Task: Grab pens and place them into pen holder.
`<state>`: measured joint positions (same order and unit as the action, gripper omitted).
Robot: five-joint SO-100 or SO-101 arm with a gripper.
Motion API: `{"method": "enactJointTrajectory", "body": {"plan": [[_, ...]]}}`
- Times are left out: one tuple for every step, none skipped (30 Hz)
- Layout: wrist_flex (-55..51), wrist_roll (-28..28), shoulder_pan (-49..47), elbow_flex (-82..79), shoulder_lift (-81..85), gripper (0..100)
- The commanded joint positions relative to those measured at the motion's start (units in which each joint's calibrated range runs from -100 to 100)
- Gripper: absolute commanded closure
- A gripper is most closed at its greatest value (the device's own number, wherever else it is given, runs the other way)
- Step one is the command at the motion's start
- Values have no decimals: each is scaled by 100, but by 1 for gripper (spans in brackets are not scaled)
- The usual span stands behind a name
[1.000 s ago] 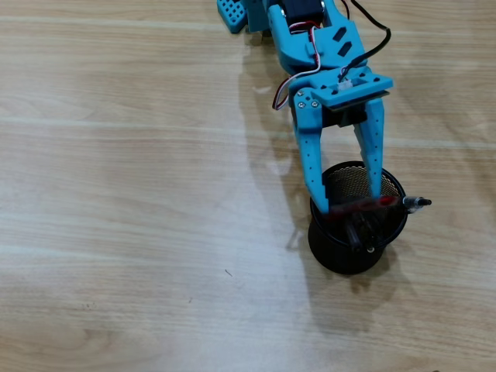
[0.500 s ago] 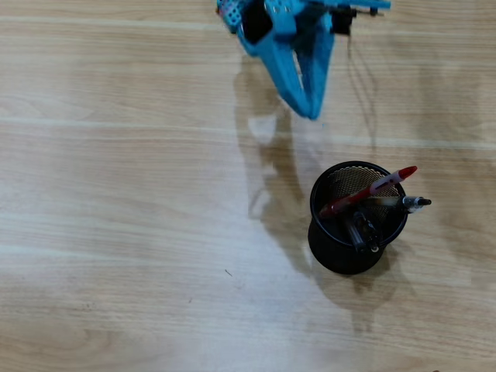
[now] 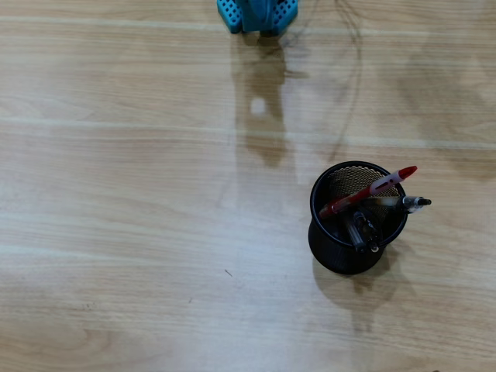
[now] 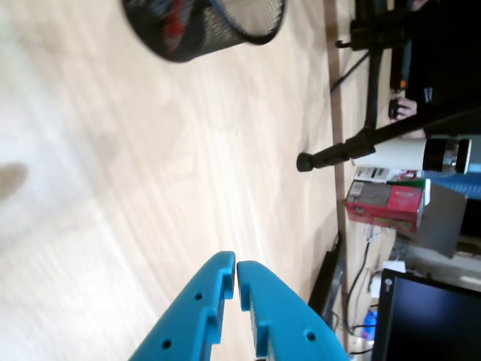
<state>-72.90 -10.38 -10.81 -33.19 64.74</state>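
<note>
In the overhead view, the pen holder (image 3: 357,218) stands upright on the light wooden surface (image 3: 139,201), right of centre and below the middle of the picture. The pens are inside it. The red pen (image 3: 370,190) leans across the opening with its upper end past the rim toward the upper right. A second pen with a black tip (image 3: 411,204) juts out over the right side of the rim. Dark pen parts (image 3: 363,231) lie lower in the cup, too crowded to tell apart. Only a blue piece of the arm (image 3: 257,13) shows at the top edge, well apart from the cup; the claw itself is out of this view.

In the wrist view, the claw (image 4: 236,271) enters from the bottom edge, its two blue fingers pressed together with nothing between them, clenched and empty. The pen holder (image 4: 203,26) sits blurred at the top edge, far from the fingertips, with a red smudge visible through the mesh. A black tripod leg (image 4: 353,147) rests on the surface, and beyond its edge stand a red box (image 4: 387,203) and a dark monitor (image 4: 428,316).
</note>
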Motion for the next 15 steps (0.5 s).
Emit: {"method": "enactJointTrajectory", "body": {"plan": [[-478, 231, 44, -383, 1072, 98], [-569, 252, 44, -591, 1352, 98], [-660, 273, 44, -835, 1615, 98], [-733, 294, 44, -1107, 1861, 98], [-797, 305, 44, -1387, 2074, 98], [-815, 326, 44, -1695, 2303, 98], [-806, 336, 44, -2003, 2515, 98], [-770, 336, 44, -2573, 2889, 98], [-770, 336, 44, -2817, 3059, 98], [-761, 331, 53, -3034, 3203, 98], [-679, 331, 53, -3224, 3339, 98], [-533, 331, 53, -3405, 3449, 98], [-396, 331, 53, -3568, 3492, 98], [-278, 331, 53, -3740, 3500, 98], [-150, 331, 44, -3930, 3483, 98]]}}
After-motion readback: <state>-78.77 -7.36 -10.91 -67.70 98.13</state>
